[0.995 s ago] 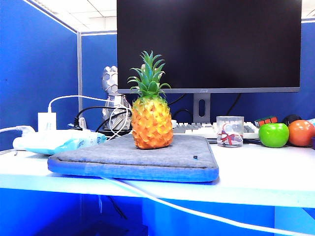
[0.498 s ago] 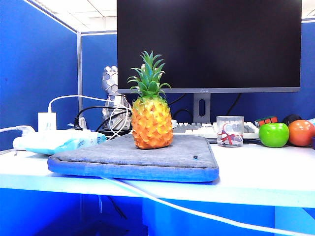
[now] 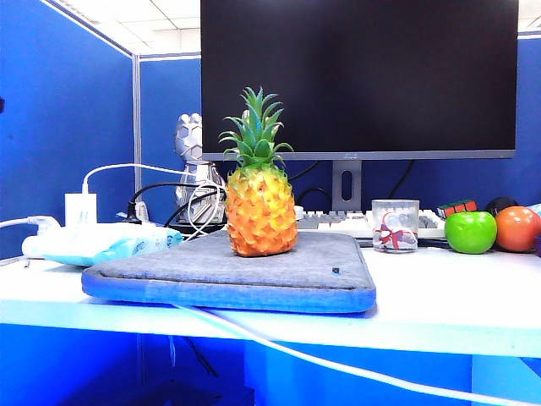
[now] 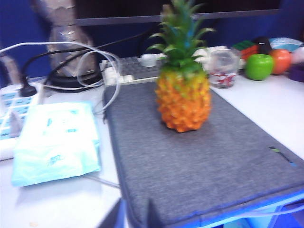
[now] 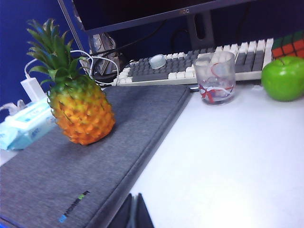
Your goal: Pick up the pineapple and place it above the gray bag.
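Note the pineapple (image 3: 260, 203): it stands upright on the gray bag (image 3: 245, 275), toward its rear half, so the placement reads as done. Its diamond-patterned orange rind and stiff green crown contrast with the flat, padded woven fabric. The left gripper (image 4: 137, 216) sits back at the bag's near edge, fingers slightly parted, holding nothing. The right gripper (image 5: 134, 213), closed and empty, sits near the bag's corner.

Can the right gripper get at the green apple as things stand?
Probably yes. The right gripper hangs shut over bare desk beside the gray bag, and nothing lies between it and the green apple. The glass stands off to one side.
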